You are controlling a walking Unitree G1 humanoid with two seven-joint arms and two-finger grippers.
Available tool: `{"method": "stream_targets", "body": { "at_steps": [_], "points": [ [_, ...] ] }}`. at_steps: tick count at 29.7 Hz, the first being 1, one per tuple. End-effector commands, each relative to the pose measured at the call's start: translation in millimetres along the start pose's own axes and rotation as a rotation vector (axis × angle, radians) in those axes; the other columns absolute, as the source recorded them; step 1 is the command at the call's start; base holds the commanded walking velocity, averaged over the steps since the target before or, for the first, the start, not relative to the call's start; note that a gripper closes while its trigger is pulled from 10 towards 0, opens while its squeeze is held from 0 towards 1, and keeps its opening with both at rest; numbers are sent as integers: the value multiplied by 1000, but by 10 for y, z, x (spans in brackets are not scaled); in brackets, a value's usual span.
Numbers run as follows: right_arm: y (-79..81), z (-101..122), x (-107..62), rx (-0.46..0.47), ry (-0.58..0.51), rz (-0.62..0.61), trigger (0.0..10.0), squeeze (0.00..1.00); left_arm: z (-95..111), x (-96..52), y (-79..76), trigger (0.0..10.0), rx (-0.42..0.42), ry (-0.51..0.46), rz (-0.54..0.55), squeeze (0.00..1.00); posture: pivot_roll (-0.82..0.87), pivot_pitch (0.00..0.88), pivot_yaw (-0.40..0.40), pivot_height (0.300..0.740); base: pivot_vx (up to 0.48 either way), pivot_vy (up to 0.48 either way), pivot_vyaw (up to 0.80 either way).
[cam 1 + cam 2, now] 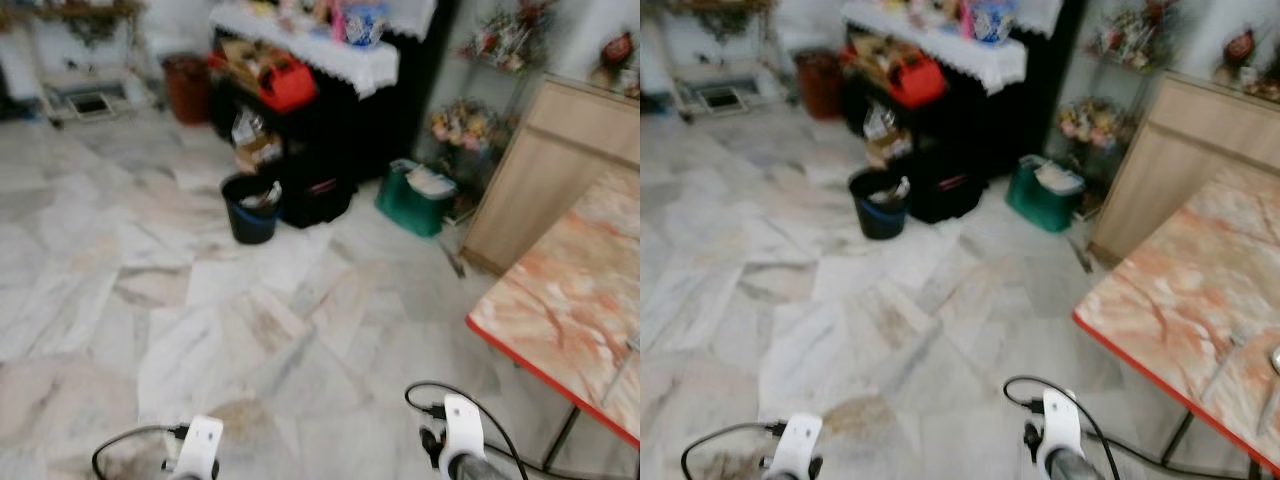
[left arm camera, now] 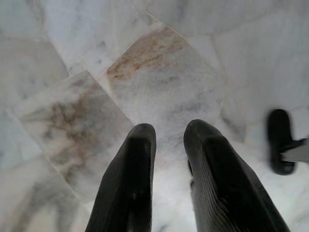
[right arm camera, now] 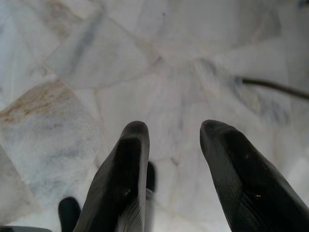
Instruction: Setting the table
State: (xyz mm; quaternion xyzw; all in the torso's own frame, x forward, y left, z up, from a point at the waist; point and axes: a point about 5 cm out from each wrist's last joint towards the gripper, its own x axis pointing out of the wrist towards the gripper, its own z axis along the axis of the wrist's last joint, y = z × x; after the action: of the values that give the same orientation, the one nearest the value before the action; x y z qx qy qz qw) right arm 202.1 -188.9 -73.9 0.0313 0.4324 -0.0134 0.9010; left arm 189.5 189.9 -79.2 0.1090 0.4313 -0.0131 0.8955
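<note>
A table point(image 1: 570, 300) with an orange marbled top and a red edge stands at the right. Two pieces of metal cutlery point(image 1: 1228, 358) lie on it near the frame's right edge, blurred. Both arms hang low in front of me, the left wrist point(image 1: 200, 445) and the right wrist point(image 1: 462, 430) at the bottom of the picture. In the left wrist view the left gripper point(image 2: 169, 133) points down at the marble floor, fingers slightly apart and empty. The right gripper point(image 3: 175, 129) is open wider over the floor, holding nothing.
A black bucket point(image 1: 250, 208) and a green box point(image 1: 415, 198) stand on the marble floor ahead. Behind them is a dark shelf unit with a white lace cloth point(image 1: 330, 50) and a red bag point(image 1: 285, 85). A wooden cabinet point(image 1: 560, 170) stands beyond the table.
</note>
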Motion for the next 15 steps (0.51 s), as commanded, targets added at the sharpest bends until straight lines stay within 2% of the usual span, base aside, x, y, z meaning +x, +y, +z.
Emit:
{"method": "stream_targets", "body": {
  "at_steps": [1, 15],
  "points": [
    [-50, 1, -6, 7, -1, -18, 10000, 0, 22, 7, -69, 10000, -2, 0, -22, 0, 13, 0, -33, 740, 0, 0, -731],
    [-47, -13, -8, 14, 1, -22, 10000, 0, 62, 11, -93, 10000, -14, -24, -45, 0, 9, 0, -26, 740, 0, 0, -734]
  ]
}}
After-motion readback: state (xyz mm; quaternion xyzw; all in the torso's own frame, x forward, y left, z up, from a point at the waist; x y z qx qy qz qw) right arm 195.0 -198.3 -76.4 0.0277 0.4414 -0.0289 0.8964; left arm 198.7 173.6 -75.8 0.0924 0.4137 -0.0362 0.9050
